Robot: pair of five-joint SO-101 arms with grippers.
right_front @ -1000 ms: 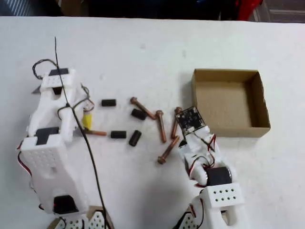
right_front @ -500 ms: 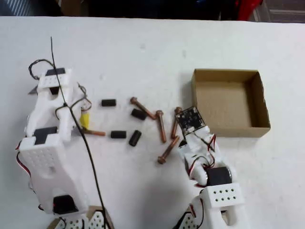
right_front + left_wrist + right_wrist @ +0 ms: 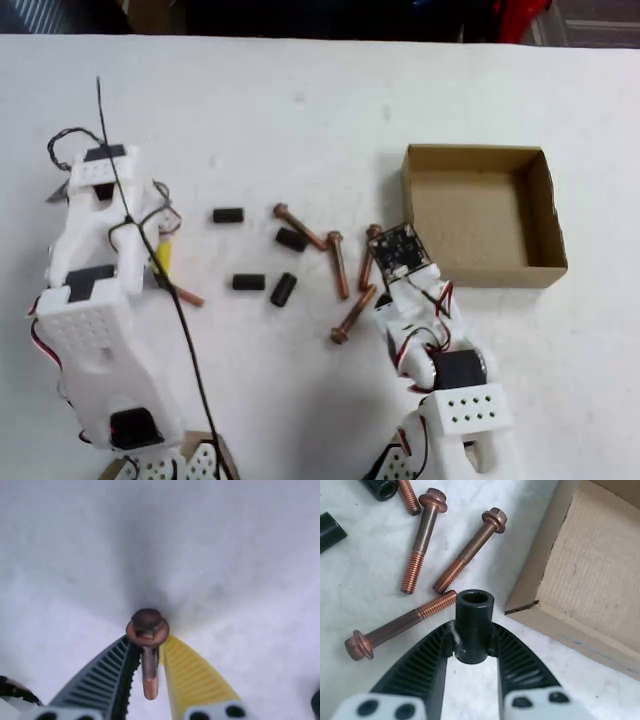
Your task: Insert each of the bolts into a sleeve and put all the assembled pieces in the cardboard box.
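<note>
My left gripper [image 3: 149, 644] is shut on a copper bolt [image 3: 147, 630], whose head points away over bare table. In the high view that bolt [image 3: 184, 294] sticks out below the yellow finger [image 3: 163, 256] of the left arm. My right gripper [image 3: 474, 630] is shut on a black sleeve [image 3: 473, 622], held upright with its bore open, close to the near corner of the cardboard box [image 3: 590, 565]. Three loose bolts [image 3: 422, 535] lie just beyond it. Several sleeves [image 3: 249, 282] and bolts [image 3: 337, 263] lie scattered between the arms. The box [image 3: 480, 152] holds nothing.
A black cable [image 3: 150, 250] runs over the left arm. The right arm's wrist board [image 3: 398, 248] sits beside the box's near left corner. The white table [image 3: 300, 110] stretches bare toward the far side.
The left arm has drawn back to the left with the bolt in its gripper, away from the sleeves. The right arm has not moved.
</note>
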